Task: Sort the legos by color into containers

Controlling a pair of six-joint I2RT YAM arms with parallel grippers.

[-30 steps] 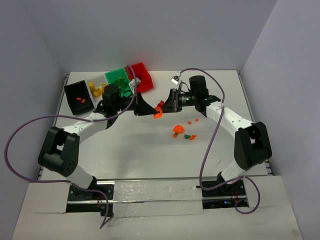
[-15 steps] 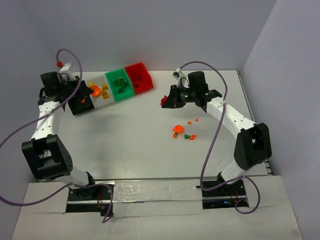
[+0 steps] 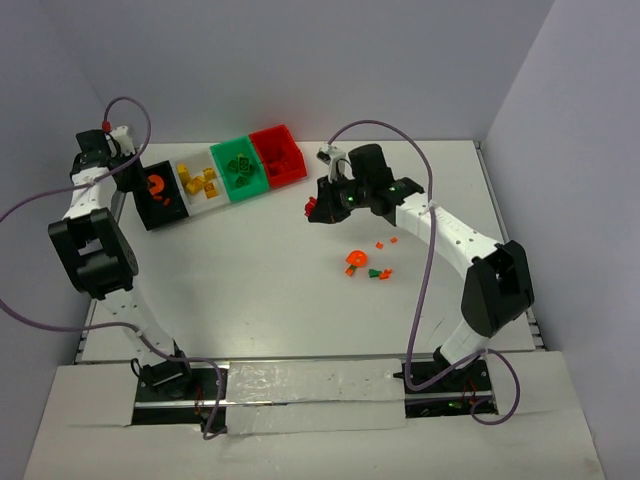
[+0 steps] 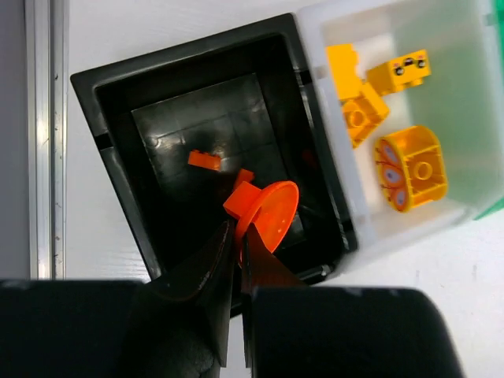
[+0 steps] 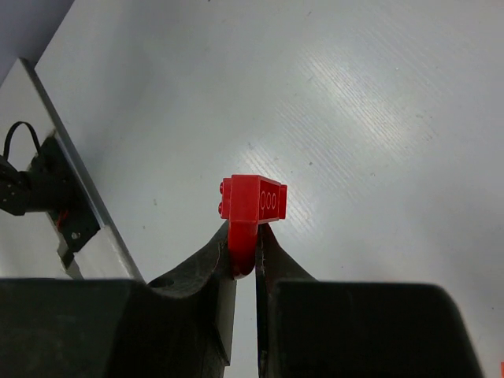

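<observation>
Nearest, loose legos [image 3: 366, 266] lie unsorted on the counter, well right of the black bin [image 4: 124, 181]. Further off, the right hand [image 5: 244, 264], nearly closed on a red brick [image 5: 253, 198], hangs over bare counter right of the black bin; a second ago it met the left hand mid-counter. Farthest, the left hand [image 4: 239, 240] has swung out over the black bin, seemingly still pinching the orange disc piece [image 4: 268, 214]. Handover looks done; both drops pending.

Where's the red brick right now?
The red brick is pinched in the right hand above the table, near the middle of the top view, between the red bin and the loose orange pieces.
</observation>
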